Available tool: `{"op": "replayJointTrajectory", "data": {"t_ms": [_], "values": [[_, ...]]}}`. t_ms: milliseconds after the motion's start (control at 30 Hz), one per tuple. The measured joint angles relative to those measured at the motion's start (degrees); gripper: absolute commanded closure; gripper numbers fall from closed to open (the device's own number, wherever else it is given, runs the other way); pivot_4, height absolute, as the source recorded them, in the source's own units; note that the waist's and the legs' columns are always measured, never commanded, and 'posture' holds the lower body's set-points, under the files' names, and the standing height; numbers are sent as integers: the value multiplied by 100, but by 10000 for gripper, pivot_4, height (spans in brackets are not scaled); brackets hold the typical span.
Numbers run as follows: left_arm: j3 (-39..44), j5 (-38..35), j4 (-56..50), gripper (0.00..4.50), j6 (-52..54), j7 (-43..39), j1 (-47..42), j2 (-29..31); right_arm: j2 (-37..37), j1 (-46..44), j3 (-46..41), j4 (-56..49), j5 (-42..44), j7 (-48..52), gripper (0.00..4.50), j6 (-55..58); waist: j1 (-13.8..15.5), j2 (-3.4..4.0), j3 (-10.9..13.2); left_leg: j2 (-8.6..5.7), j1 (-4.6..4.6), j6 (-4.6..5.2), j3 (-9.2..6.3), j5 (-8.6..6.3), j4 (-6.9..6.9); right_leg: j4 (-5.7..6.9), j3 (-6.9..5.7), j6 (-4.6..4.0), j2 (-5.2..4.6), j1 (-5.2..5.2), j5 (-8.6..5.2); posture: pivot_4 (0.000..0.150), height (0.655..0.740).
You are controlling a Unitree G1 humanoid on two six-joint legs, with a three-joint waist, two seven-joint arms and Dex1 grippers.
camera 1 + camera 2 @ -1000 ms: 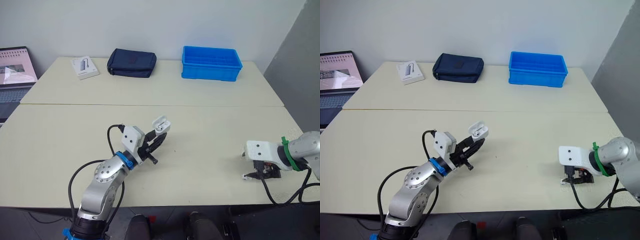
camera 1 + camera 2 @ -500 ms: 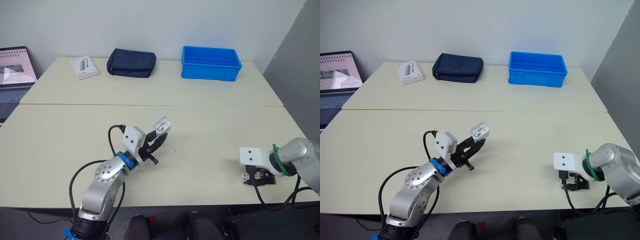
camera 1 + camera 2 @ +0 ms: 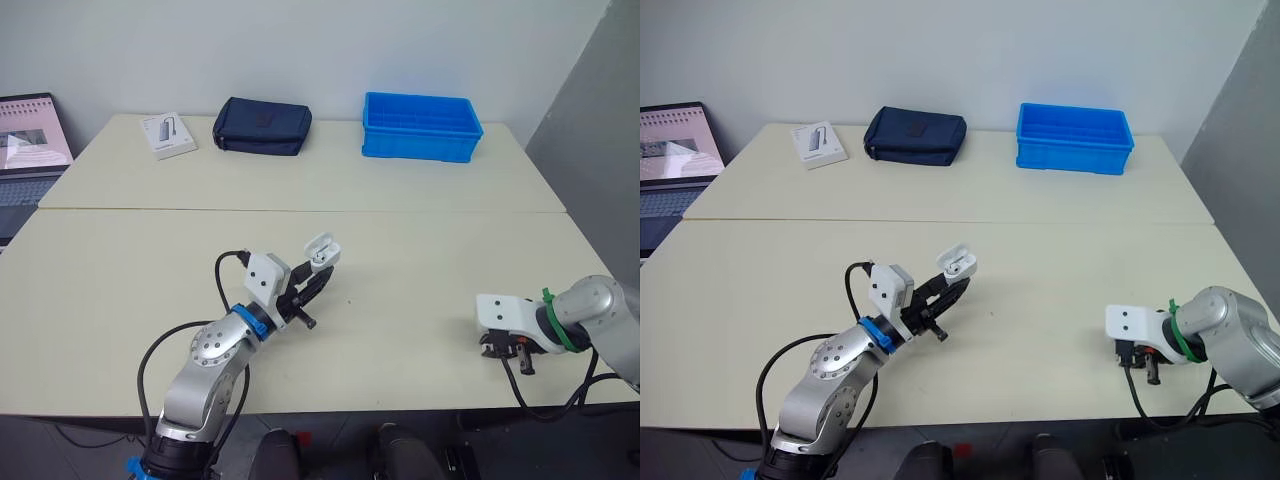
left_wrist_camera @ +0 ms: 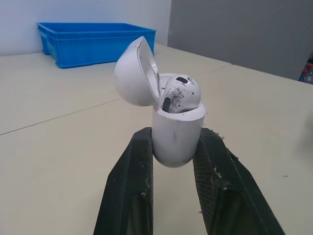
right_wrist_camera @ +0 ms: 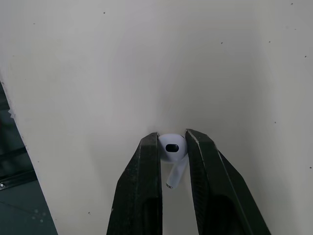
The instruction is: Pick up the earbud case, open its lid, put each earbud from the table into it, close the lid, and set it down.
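The left arm (image 3: 213, 352) is showing a rounded silver-grey shell with a round cap at its joint, and a blue ring (image 3: 246, 318) is circling the wrist. Past the ring a white left block (image 3: 266, 276) is sitting, with a thin black left cable (image 3: 218, 268) looping out beside it. The left gripper (image 3: 318, 276) is ending in two black tapered left fingers (image 4: 128, 191), whose inner edges are showing pale scuffs.

The right arm (image 3: 603, 304) is wearing the same silver-grey, with a green band (image 3: 549, 309), a white right block (image 3: 498, 310) and a black right cable (image 3: 516, 385) trailing below. The right gripper (image 5: 171, 141) is showing black right fingers (image 5: 142, 196) with ridged inner pads.
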Motion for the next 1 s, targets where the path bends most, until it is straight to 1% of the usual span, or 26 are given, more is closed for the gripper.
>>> {"op": "replayJointTrajectory", "data": {"t_ms": [100,167,233,300,333,400,467,567,700,1000], "values": [[4,-10,4,37258,-19,-48,-54,-7,392,-244,-403,-81,413,-170,41286,-38,-2,1,0,0,0,0,-1,0,-3,0,-1,16,1,-1,9,1500,7218],[16,-23,48,37258,-35,-104,-95,-15,929,-572,-743,-164,746,-476,41286,19,-6,0,1,0,0,0,-2,0,-7,-1,-2,18,2,-1,10,1500,7218],[8,-27,169,37258,-63,-157,-184,-53,1787,-918,-1045,-300,1098,-975,41286,78,-13,-1,1,1,-3,0,-6,0,-8,2,-3,19,6,-3,11,1500,7218],[1,-26,219,37258,-112,-164,-270,-116,2656,-1119,-1140,-422,1423,-1494,41286,25,-3,-2,2,1,-8,0,-15,0,-14,0,-12,18,7,-3,10,1500,7218],[-11,-25,225,37258,-114,-165,-309,-138,2827,-1128,-1143,-447,1504,-1607,41286,-9,0,-1,2,1,-12,0,-14,0,-14,0,-11,18,6,-5,10,1500,7218],[10,-23,242,37258,-143,-168,-337,-141,3631,-1167,-1229,-451,1763,-2099,41286,0,12,-3,1,2,-21,0,-15,0,-15,-2,-12,20,7,-11,9,1500,7218],[-40,-23,249,37258,-143,-178,-404,-188,4385,-1171,-1149,-461,1967,-2573,41286,-61,20,-2,0,1,-53,0,-19,1,-10,3,-16,20,6,-39,10,1500,7218],[-55,-26,249,37258,-140,-256,-418,-183,4795,-1099,-1025,-445,1926,-3016,41286,-366,28,-1,0,1,-69,0,-22,0,1,0,-19,21,5,-44,14,1500,7218],[-57,-26,252,37258,-140,-291,-514,-191,5079,-953,-768,-235,1725,-3372,41286,-882,21,-1,0,1,-67,1,-26,1,1,4,-22,24,6,-45,12,1500,7218],[-51,-32,381,37258,-140,-389,-548,-192,5105,-877,-565,490,1209,-3663,41286,-2138,13,-1,0,1,-66,1,-28,1,0,5,-21,24,8,-45,12,1500,7218]]}}
